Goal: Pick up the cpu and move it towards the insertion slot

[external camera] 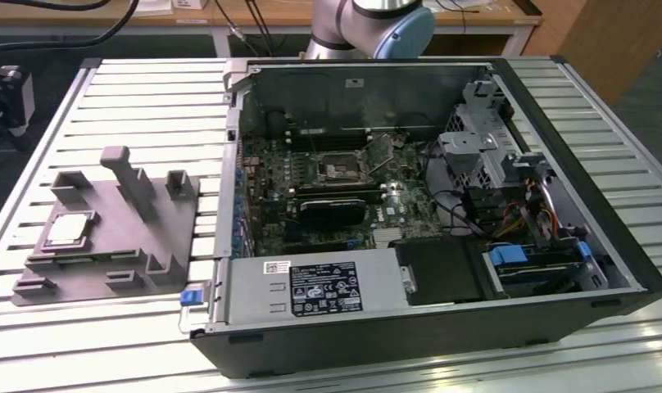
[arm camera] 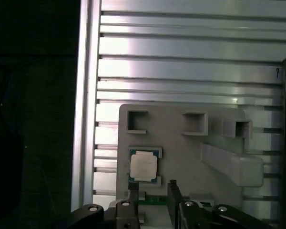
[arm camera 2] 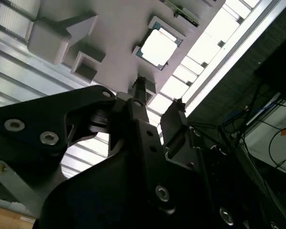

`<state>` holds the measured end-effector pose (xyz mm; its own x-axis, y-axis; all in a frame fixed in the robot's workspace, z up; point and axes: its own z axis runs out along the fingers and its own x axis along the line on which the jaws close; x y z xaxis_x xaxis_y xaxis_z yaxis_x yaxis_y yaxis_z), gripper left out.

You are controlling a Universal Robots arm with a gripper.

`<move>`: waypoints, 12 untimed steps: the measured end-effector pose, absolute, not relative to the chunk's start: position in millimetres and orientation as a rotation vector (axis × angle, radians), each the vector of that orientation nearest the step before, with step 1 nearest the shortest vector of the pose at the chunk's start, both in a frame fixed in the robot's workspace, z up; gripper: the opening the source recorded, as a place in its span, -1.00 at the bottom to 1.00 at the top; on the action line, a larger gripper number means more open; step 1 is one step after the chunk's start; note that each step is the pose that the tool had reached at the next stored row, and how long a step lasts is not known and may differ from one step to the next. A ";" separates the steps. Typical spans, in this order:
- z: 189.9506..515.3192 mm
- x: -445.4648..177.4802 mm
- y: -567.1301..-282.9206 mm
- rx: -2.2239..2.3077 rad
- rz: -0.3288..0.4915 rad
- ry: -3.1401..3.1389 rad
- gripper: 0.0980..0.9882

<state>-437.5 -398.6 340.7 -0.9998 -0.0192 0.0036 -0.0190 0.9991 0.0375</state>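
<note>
At the exterior view's left, a grey tray (external camera: 96,250) lies on the slatted table (external camera: 145,98). The cpu (external camera: 69,229) sits flat in a recess on the tray's left part, silvery top up. In both wrist views the gripper (arm camera: 152,188) (arm camera 2: 159,98) hangs over the tray with its two fingers apart and nothing between them, near the cpu (arm camera: 143,166) but not touching it. At the exterior view's right stands the open computer case (external camera: 419,336). On its green board, the insertion slot (external camera: 340,169) lies well apart from the cpu. The arm's base (external camera: 375,20) rises at the far side.
</note>
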 end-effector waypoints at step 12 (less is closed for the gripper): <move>318.8 -440.3 -401.7 0.030 -0.059 -3.137 0.50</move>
<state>-440.3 -401.7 318.8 -0.9998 -0.0191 0.0037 -0.0189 0.9991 0.0375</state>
